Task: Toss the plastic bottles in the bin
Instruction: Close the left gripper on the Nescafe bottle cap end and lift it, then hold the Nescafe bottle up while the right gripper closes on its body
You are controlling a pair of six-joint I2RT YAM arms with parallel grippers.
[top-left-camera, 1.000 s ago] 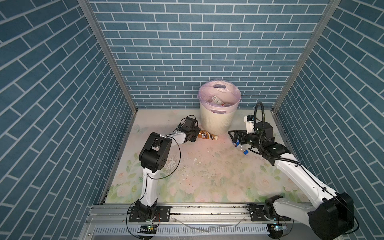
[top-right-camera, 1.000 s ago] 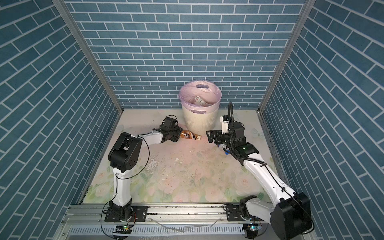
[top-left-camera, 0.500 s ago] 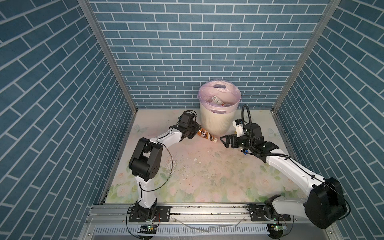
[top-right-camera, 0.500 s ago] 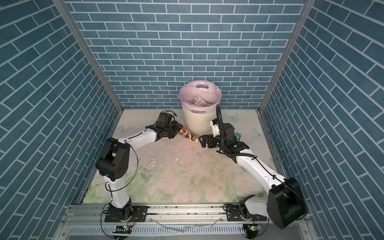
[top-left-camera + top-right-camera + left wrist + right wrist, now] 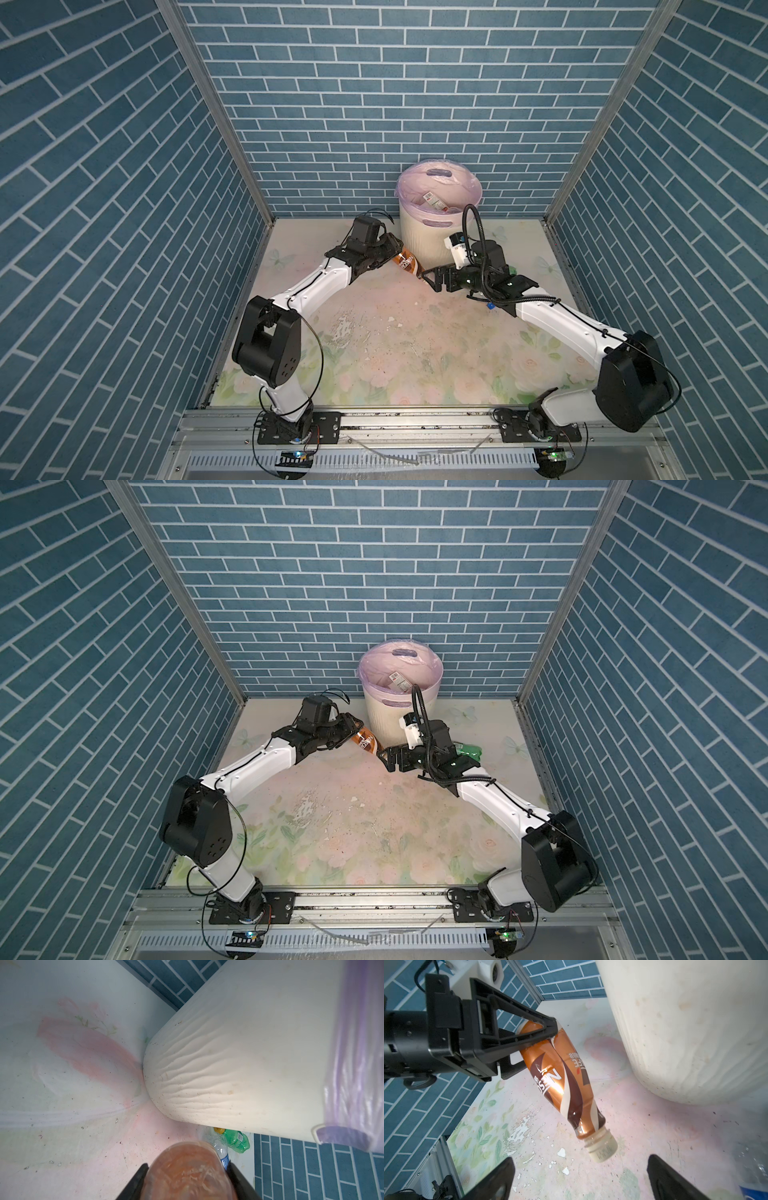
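My left tool [image 5: 187,1180] is clenched on the brown bottle [image 5: 564,1080] by its base, cap down, just beside the bin [image 5: 419,239] wall and below its rim. Handover step, I judge: next I must pass it to my right tool and let go. My right tool [image 5: 587,1178] gapes empty near the cap.
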